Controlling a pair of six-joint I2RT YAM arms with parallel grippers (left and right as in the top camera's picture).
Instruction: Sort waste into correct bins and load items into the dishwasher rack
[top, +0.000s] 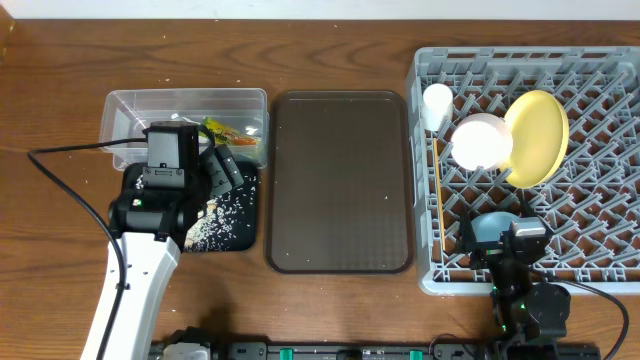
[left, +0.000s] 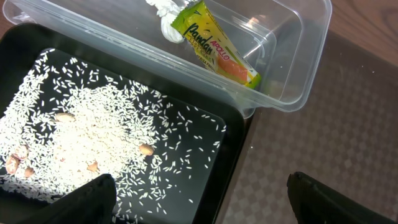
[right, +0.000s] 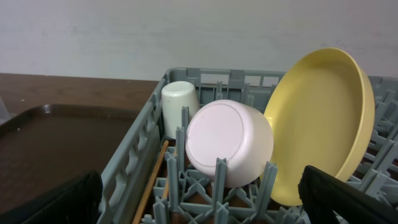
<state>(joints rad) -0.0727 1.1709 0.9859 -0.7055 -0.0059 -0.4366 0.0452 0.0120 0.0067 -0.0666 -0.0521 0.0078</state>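
Left to right across the table (top: 60, 60): tub (top: 125, 108) with shallow tray (top: 250, 190) directly in front of it and touching it, serving tray (top: 340, 180) just beside both, dishwasher rack (top: 600, 200) at far right. In the tub, wrapper (left: 217, 50) with paper wad (left: 165, 15) touching one end; in the shallow tray, grains (left: 81, 143) scattered over the floor. In the dishwasher rack, chopsticks (top: 438, 190) along the left wall, small cup (top: 437, 105) in the far left corner, pink bowl (top: 482, 142) just right of it, plate (top: 537, 137) on edge beside that, bowl (top: 488, 228) near the front wall.

One rack (top: 600, 232), one yellow plate (top: 538, 137), one white cup (top: 437, 102), one pink bowl (top: 482, 143), one blue bowl (top: 487, 226).
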